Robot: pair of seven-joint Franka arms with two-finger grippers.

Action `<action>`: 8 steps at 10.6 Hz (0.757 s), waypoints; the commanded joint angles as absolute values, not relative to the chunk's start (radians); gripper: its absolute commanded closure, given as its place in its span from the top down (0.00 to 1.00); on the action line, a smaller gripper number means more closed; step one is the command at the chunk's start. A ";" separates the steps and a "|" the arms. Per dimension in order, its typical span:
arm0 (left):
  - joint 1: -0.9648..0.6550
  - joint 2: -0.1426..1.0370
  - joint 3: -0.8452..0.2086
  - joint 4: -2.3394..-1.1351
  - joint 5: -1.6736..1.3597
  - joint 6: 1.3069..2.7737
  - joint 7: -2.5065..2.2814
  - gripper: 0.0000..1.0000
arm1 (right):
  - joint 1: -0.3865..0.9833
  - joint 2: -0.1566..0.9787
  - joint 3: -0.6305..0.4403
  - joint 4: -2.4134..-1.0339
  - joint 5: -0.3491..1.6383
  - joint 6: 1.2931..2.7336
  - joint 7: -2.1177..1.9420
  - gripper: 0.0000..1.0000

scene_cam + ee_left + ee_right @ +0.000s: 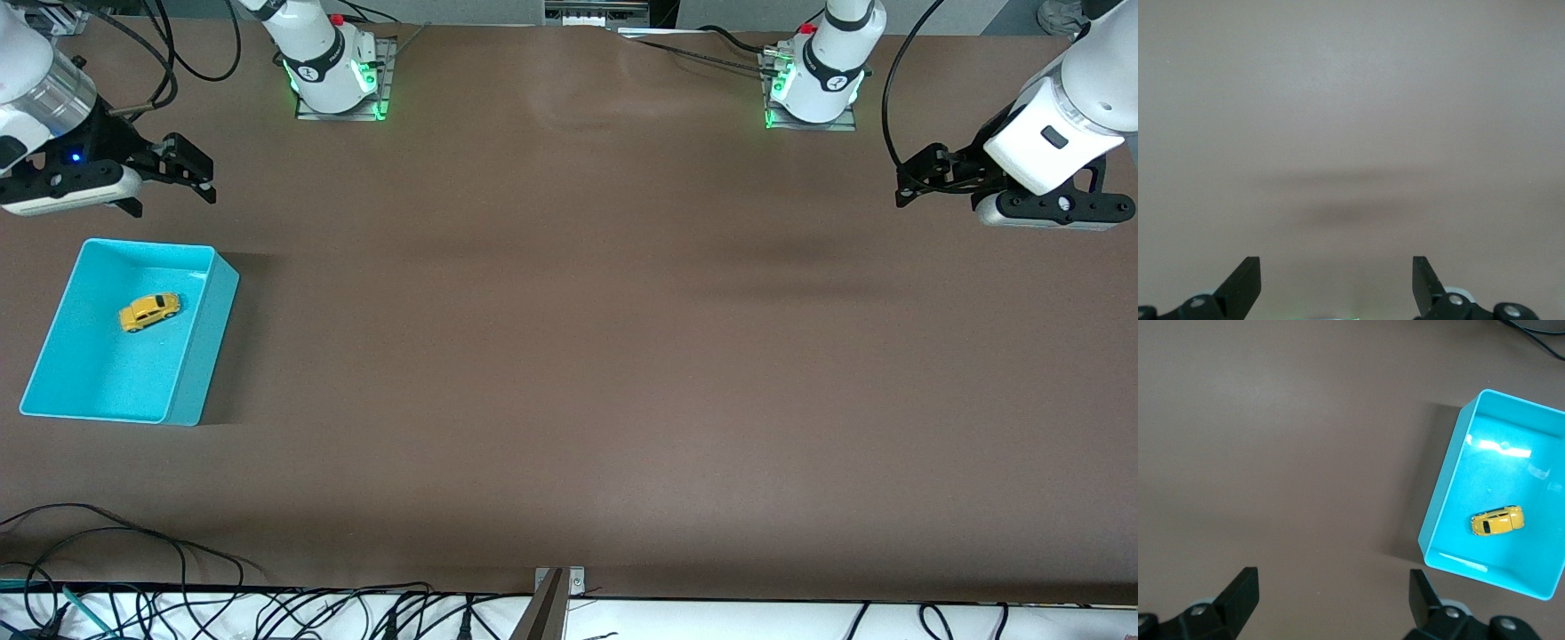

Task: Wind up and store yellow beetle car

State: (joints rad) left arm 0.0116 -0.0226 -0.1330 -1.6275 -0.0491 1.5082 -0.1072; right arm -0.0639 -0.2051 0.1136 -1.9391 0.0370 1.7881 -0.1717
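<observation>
The brown table (569,356) lay bare except for the turquoise bin (204,356), with the yellow beetle car (149,312) already inside. Both grippers — right gripper (188,169), left gripper (920,178) — hung released. Any re-grasp risked nudging the car against a wall.

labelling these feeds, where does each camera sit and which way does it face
Front view: high across the table, facing both bases; left gripper and right gripper hang open.
Left wrist view: looks down at bare brown tabletop, own fingertips showing.
Right wrist view: looks down past its own fingertips.
Shared by front and right wrist: small yellow beetle car inside turquoise plastic bin.
</observation>
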 commanded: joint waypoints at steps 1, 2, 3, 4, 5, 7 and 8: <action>0.009 -0.014 -0.132 -1.601 -0.040 1.485 -0.115 1.00 | -0.026 -0.216 0.100 -1.902 0.048 1.727 -0.111 1.00; 0.009 -0.014 -0.133 -1.601 -0.040 1.485 -0.115 1.00 | -0.012 -0.207 0.095 -1.893 0.045 1.727 -0.098 1.00; 0.009 -0.014 -0.133 -1.601 -0.040 1.485 -0.115 1.00 | -0.008 -0.183 0.092 -1.867 0.035 1.724 -0.097 1.00; 0.009 -0.014 -0.133 -1.601 -0.040 1.485 -0.115 1.00 | -0.008 -0.135 0.084 -1.809 0.035 1.698 -0.098 1.00; 0.009 -0.014 -0.133 -1.601 -0.040 1.485 -0.114 1.00 | -0.009 -0.080 0.080 -1.734 0.034 1.671 -0.098 1.00; 0.009 -0.014 -0.133 -1.601 -0.041 1.485 -0.114 1.00 | -0.012 -0.049 0.065 -1.706 0.034 1.660 -0.103 1.00; 0.009 -0.014 -0.132 -1.601 -0.041 1.485 -0.114 1.00 | -0.011 -0.054 0.066 -1.706 0.028 1.657 -0.094 1.00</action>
State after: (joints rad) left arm 0.0116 -0.0226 -0.1330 -1.6275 -0.0491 1.5074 -0.1072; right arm -0.0246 -0.0759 0.0757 -1.7530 0.0361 1.6965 -0.1141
